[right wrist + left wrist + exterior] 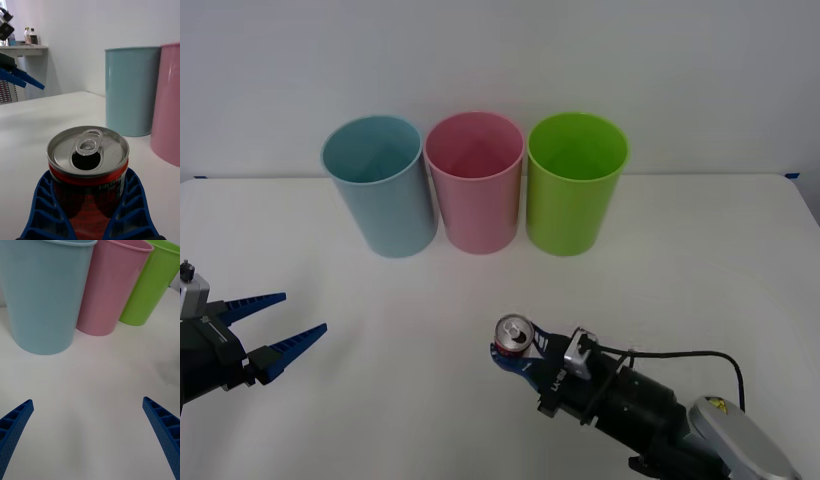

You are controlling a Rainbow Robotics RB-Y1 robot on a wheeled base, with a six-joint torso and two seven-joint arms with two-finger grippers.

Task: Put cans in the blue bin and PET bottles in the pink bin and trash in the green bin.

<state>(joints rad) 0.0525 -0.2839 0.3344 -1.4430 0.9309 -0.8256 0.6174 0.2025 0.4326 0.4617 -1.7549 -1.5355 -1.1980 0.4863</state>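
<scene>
Currently the red can (pixel 513 336) stands upright on the white table (pixel 400 400), near the middle, its silver top and pull tab facing up with the mouth already open. My right gripper (pixel 517 352) is clamped on it: in the right wrist view the two blue ribbed fingers (pixel 45 210) press against both sides of the can's lower body.

Key relation: the can's long axis is vertical and lies between my right fingers, so this arm carries it. The blue bin (pixel 378 185) stands at the back of the table, ahead of the gripper and to its left. It is the leftmost of three bins in a row, touching or just beside the pink bin (pixel 475 195), with the green bin (pixel 575 197) on the far side. I judge that the next move calls for lifting the can above the blue bin's rim, then travelling forward and left.

Small white print runs around the can below its rim; most of it is too small to read, and no brand name is legible.

My left gripper (pixel 277 335) waits with fingers spread at the table's left edge, holding nothing.
</scene>
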